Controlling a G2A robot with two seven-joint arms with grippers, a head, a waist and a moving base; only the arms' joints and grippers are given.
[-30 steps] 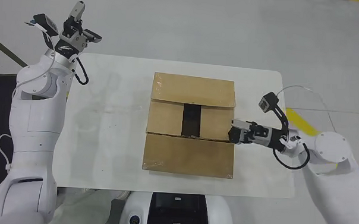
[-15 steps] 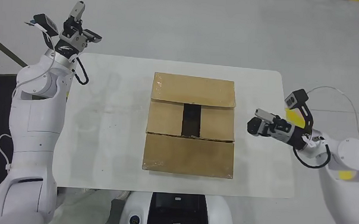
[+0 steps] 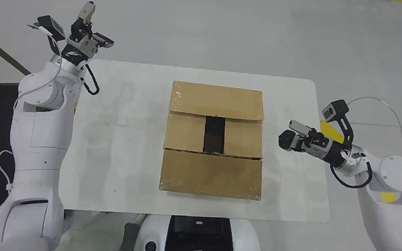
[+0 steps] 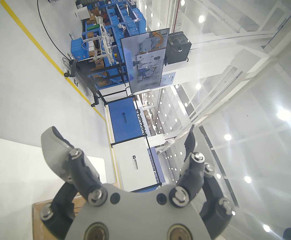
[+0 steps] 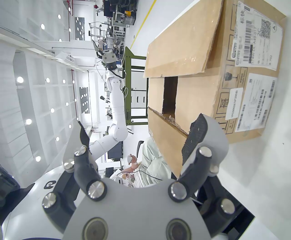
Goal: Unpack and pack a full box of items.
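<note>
Now the right fingers (image 5: pixel 197 134) are wide open and hold nothing. If they poke too low, they may just push the cardboard box (image 3: pixel 214 142) across the tabletop (image 3: pixel 126 156), or rip a flap (image 3: pixel 211 174). The box sits near them, not touching. The left fingers (image 4: pixel 54 145), open and empty too, are up high, well apart from it.

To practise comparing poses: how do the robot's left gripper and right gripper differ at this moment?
The left gripper is raised by the far left corner of the table, well away from the box; the right gripper sits over the table, close beside the box's right side. The left gripper aims up into the hall, the right gripper at the box. Shared: both have open jaws and hold nothing.
</note>
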